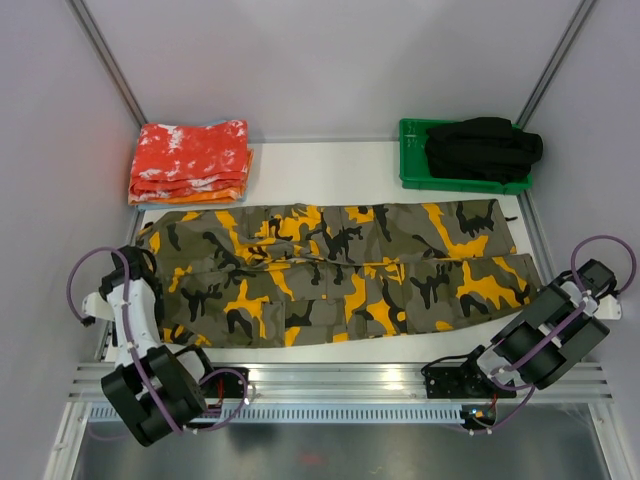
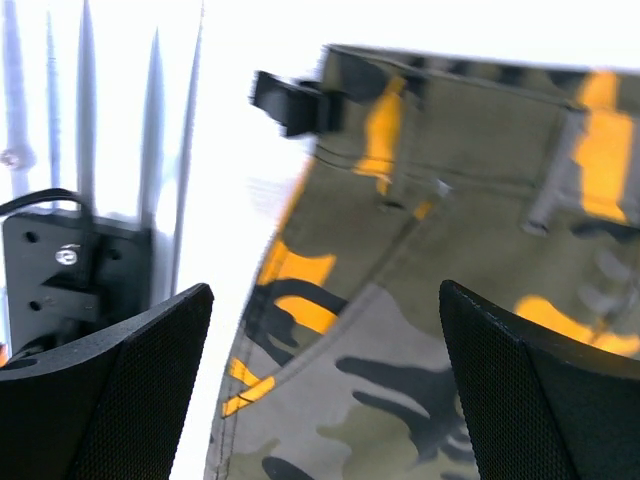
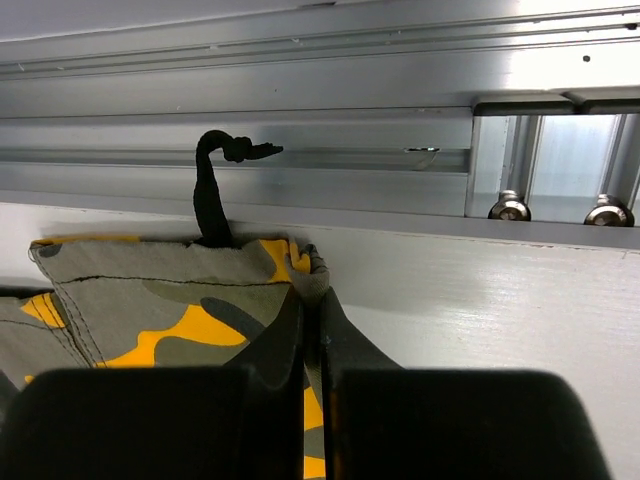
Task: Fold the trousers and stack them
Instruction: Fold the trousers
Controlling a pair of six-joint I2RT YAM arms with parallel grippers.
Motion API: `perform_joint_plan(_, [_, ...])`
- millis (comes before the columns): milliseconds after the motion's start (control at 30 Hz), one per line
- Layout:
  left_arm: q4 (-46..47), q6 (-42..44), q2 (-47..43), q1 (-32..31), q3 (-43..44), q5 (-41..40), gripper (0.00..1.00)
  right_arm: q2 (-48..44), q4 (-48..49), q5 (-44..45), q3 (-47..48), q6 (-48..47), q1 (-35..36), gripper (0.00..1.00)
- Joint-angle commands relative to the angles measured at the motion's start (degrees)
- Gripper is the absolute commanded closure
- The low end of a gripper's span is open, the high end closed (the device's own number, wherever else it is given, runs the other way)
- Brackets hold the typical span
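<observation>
One pair of trousers (image 1: pixel 330 270) flat; hem corner just short of side rail (image 3: pixel 300 80), pinched by right gripper (image 3: pixel 311 300); left gripper (image 2: pixel 325 288) spread over waistband edge.

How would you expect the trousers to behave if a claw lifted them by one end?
Probably floppy: the trousers lie flat with soft wrinkles, so a lifted end should sag and drag the rest. Likely not slippery: the cloth looks matte, and the right claw seems to pinch a corner. The cord may dangle or snag.
</observation>
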Motion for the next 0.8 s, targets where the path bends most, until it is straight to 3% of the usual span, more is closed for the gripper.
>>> perform_joint_plan(0, [-3.6,-5.8,0.7,2.5,0.3,-5.7,0.01,1.6,-5.6,-2.5,-2.5,-0.4,0.5,1.0])
perform_joint_plan(167, [1.4,1.0,1.6,7.6,-1.2,-4.2,0.01,-0.8,-6.7,-2.5,-2.4,-0.3,0.9,1.0])
perform_joint_plan(267, [9.2,8.8,1.1,10.6,-4.9,0.4,0.06,-1.7,-7.3,-2.3,-2.5,-0.3,1.1,1.0])
perform_joint_plan(400, [20.4,15.2,-0.2,11.2,-9.3,12.1,0.09,-2.4,-8.2,-1.6,-2.1,-0.8,1.2,1.0])
perform_joint_plan(533, [27.1,18.2,-1.9,11.2,-12.1,15.5,0.11,-2.3,-8.8,-0.9,-1.7,-1.0,1.2,1.0])
perform_joint_plan(767, [29.1,18.3,-0.7,11.3,-15.1,16.0,0.18,-2.0,-9.3,0.1,-1.1,-0.9,1.2,1.0])
